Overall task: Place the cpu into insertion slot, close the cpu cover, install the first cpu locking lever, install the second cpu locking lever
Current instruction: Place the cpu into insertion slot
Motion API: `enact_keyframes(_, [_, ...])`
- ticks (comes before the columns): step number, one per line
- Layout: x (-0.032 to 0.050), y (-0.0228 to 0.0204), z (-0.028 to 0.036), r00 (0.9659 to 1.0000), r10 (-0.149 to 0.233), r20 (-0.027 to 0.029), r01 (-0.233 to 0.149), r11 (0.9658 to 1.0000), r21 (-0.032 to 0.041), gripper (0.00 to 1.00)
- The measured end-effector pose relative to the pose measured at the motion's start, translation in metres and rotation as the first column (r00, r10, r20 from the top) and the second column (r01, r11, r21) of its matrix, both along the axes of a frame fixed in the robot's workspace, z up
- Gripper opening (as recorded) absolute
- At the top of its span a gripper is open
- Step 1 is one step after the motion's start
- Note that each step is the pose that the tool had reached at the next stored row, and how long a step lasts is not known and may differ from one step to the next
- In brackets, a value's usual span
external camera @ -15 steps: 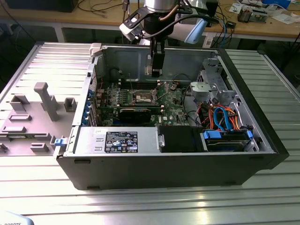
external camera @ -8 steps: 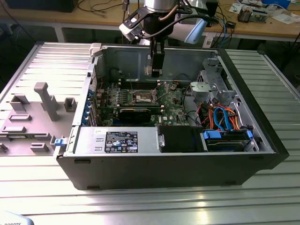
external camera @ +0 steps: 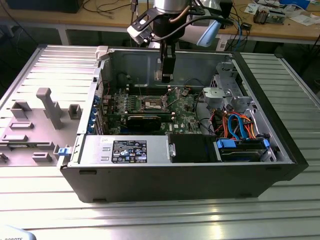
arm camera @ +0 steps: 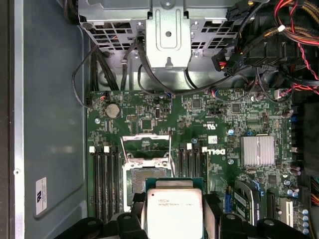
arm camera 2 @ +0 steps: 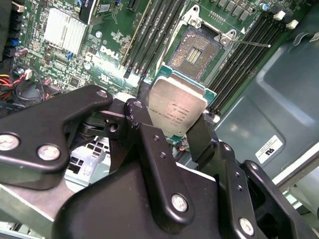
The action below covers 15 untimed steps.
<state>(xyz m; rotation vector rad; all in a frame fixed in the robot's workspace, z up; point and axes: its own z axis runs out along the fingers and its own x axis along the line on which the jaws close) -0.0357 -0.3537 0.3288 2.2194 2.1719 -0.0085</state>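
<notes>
The fingers (arm camera 2: 200, 139) are matte black. The cpu (arm camera 2: 178, 107) has a silvery-grey top with faint dark print and a thin green border. The circuit board (arm camera: 199, 109) is deep green, speckled silver and black. The insertion slot (arm camera 2: 195, 50) has a dark, gold-flecked centre and a bright silvery rim. The memory slots (arm camera: 107, 179) form black stripes. The cables (external camera: 234, 125) are orange, blue and red. The computer case (external camera: 175, 187) is black outside. The worktop (external camera: 150, 215) is ribbed silver.

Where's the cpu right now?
In both wrist views the cpu is clamped between the fingers of the gripper. It is held in the air close to the open insertion slot, not yet seated in it.
</notes>
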Motion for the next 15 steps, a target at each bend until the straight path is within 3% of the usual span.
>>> enact_keyframes(8, [0.0000,0.0000,-0.0023,1.0000,0.000,0.0014,0.000,1.0000,-0.0001,0.54])
enact_keyframes(15, [-0.0001,0.0007,-0.0090,1.0000,0.001,0.0030,-0.001,1.0000,0.0001,0.54])
